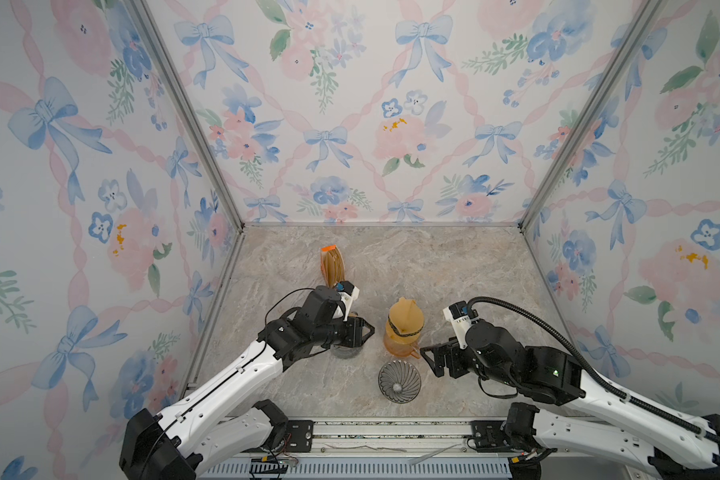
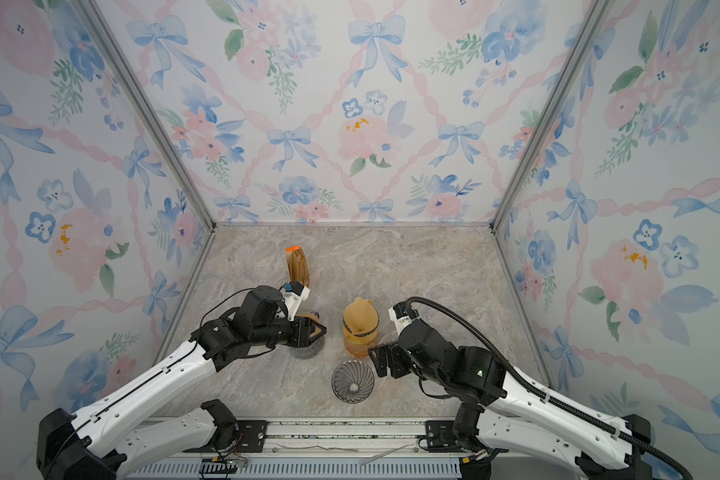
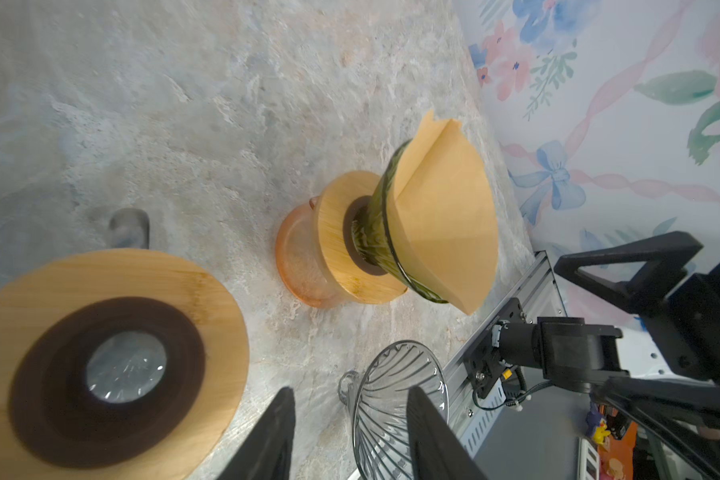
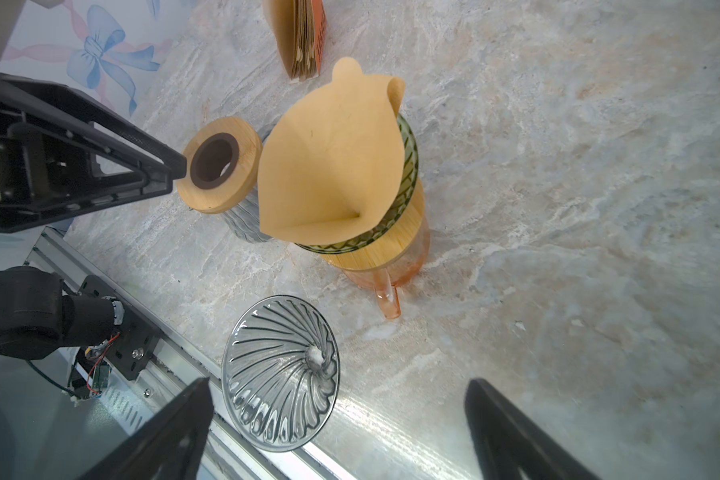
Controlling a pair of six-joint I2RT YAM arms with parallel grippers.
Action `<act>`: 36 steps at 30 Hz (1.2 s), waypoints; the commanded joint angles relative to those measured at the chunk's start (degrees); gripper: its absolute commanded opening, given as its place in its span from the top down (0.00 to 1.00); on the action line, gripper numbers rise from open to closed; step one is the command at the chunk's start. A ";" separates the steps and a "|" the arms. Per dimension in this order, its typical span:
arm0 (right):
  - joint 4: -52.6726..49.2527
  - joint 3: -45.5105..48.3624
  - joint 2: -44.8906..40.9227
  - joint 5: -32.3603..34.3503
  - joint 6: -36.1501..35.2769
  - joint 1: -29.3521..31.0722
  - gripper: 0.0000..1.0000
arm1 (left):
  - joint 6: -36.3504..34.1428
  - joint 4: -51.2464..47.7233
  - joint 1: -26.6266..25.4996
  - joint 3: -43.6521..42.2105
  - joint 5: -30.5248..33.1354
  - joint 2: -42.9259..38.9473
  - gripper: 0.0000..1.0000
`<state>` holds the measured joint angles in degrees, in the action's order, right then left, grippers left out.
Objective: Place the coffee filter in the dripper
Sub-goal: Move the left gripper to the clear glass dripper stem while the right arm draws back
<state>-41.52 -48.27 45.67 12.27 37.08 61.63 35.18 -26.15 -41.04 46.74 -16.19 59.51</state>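
Filter (image 1: 404, 312) sits in the green dripper (image 4: 409, 166), which stands on the wooden collar (image 3: 341, 237) of the orange carafe (image 1: 400, 350), mid-bench (image 1: 454, 270). Paper stands well proud of the rim, tab on the far side. It's opened into a cone, but I can't tell if the tip is fully down in the throat.

Left gripper (image 1: 366, 331): jaws partly apart, nothing in them. It hangs over the open glass carafe with a wooden collar just left of the orange one, tips pointing at the filter but clear of it.

Right gripper (image 1: 428, 360): jaws wide, empty, just right of the carafe base by the handle (image 4: 387, 299). Spare clear dripper (image 1: 399, 381) lies on the bench just near of it.

My read: placement looks done or nearly so. What's left is a seating check and clearing out.

How I'd do it:
- Back the left gripper off leftward and up. The paper is light, so any brush could tip it out.
- That carafe's collar is right underneath, so don't descend.
- If it needs seating: jaws closed, one light push down the cone's centre. Pressing on the rim could crumple the paper or shift the dripper on the collar.
- Right gripper could steady the handle, slowly. The stack looks tall and top-heavy.
- Leave the filter pack (image 1: 332, 268), far left, alone.
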 commanded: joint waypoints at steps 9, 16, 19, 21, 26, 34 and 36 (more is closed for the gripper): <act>-3.83 0.99 -0.53 -2.69 -0.90 0.58 0.04 | -5.12 -7.18 -10.98 1.76 5.86 6.91 0.50; -4.14 0.90 -1.90 -2.51 -0.94 0.60 0.04 | -4.60 -7.51 -13.03 1.40 5.21 11.13 0.47; -4.01 0.64 -2.10 -2.44 -0.96 0.60 0.04 | -3.68 -7.40 -13.04 2.08 3.82 13.20 0.47; -3.98 0.66 -2.01 -2.47 -0.88 0.60 0.04 | -3.12 -7.42 -13.05 2.47 3.27 14.40 0.46; -3.40 1.04 -2.08 -2.43 -0.89 0.60 0.04 | -2.17 -7.07 -13.13 2.57 1.74 16.69 0.46; -2.78 1.78 -2.16 -2.53 -0.96 0.58 0.04 | -1.76 -5.78 -13.45 2.48 0.28 17.24 0.51; -2.69 1.93 -2.22 -2.52 -0.91 0.56 0.04 | -1.22 -5.44 -13.52 2.31 0.34 17.44 0.53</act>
<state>-43.97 -47.27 44.01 9.85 36.86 61.63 33.21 -32.25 -54.15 47.92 -15.03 76.14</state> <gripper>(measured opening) 0.963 0.477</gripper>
